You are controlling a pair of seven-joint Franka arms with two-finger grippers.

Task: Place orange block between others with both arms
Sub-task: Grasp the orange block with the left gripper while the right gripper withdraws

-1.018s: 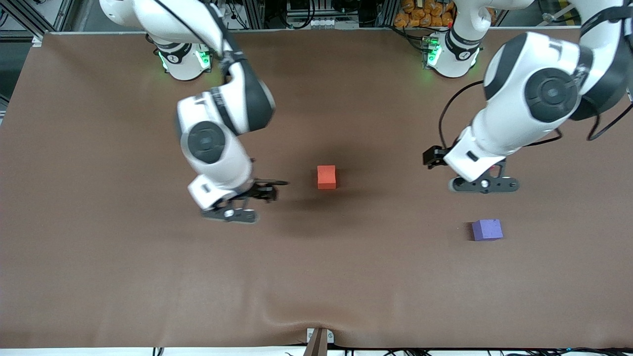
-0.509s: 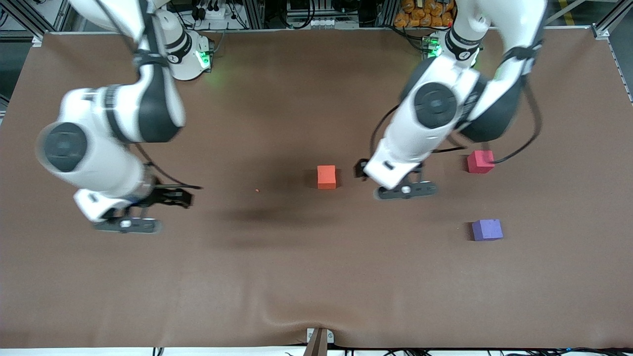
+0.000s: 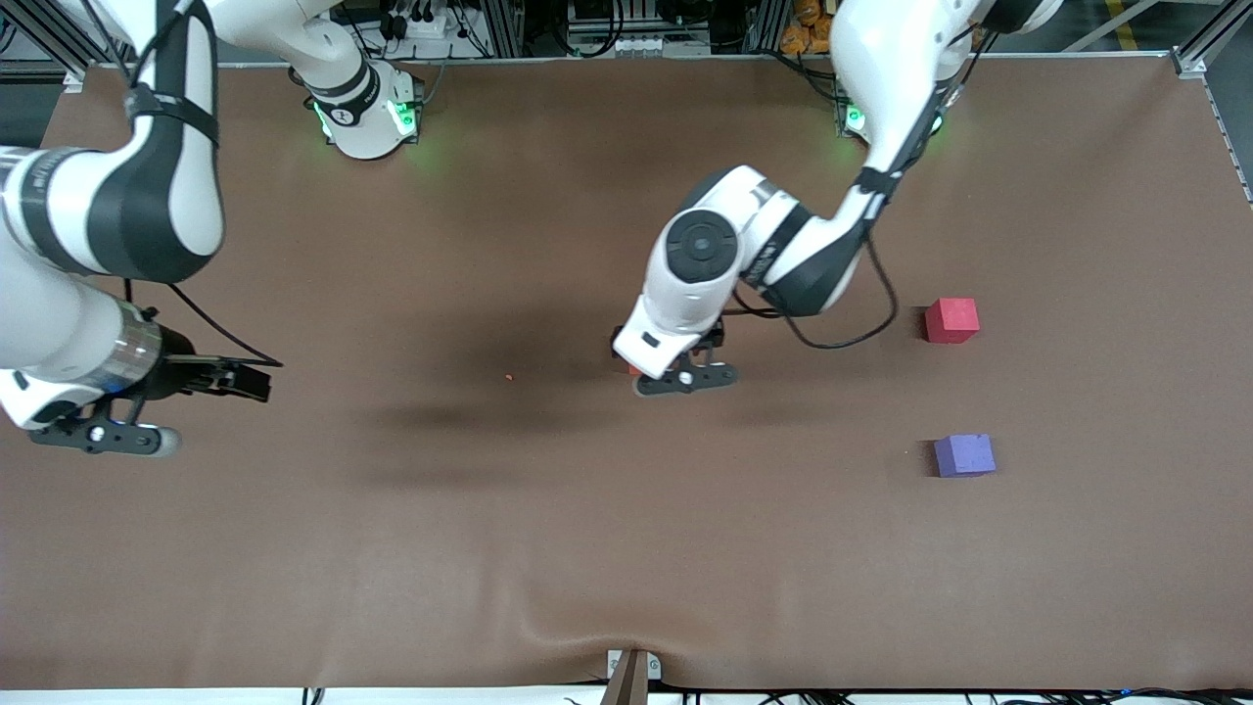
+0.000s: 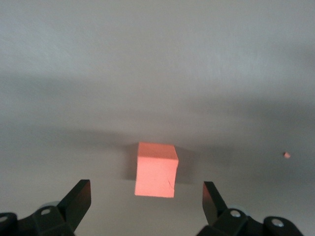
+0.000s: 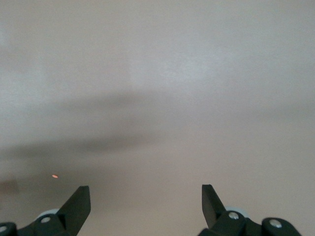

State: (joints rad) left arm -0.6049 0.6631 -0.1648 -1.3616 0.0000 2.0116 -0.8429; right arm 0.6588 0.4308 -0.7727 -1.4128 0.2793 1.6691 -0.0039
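A purple-blue cube sat nearest the camera, a pinkish-red cube farther. The left claw, released, hovered over the orange block mid-bench. The right claw, released, waited over bare bench. An off-centre descent might knock the block aside.

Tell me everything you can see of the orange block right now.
The orange block is a small matte, foam-like cube, bright orange with a salmon tint, resting flat on the brown table near its middle. The left gripper hangs over it, fingers open on either side, not touching. In the front view that arm hides nearly all of it.
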